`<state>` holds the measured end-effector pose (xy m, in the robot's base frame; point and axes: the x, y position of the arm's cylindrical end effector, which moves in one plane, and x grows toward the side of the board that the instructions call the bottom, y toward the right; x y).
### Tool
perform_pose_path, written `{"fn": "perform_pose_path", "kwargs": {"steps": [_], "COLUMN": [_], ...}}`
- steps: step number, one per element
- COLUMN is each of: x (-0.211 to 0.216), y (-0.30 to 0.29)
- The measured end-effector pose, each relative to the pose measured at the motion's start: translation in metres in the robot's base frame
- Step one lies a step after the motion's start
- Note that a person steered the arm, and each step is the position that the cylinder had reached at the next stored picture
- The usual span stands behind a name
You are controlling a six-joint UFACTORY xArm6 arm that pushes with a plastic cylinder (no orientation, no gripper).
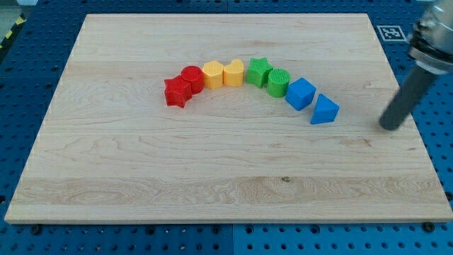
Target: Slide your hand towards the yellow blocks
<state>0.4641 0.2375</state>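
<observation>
arc of eight blocks on the board: red star, red cylinder, yellow hexagon, yellow heart, green star, green cylinder, blue cube, blue wedge. the tip moves slowly at the view's right, well apart from the yellows, touching and holding nothing.

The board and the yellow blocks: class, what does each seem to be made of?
The board looks like pale wood with a smooth matt finish: long grain lines and plank seams show. The yellow hexagon block and yellow heart block look like moulded plastic: uniform bright colour, no grain.
</observation>
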Motion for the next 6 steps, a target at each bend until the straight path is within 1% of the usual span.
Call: {"fn": "perform_pose_path", "kwargs": {"steps": [1,2,3,4,5,6], "x": [-0.017,-0.003,0.044,0.053,0.038,-0.011], "y": [-0.019,-0.013,-0.01,-0.078,-0.172,-0.245]}}
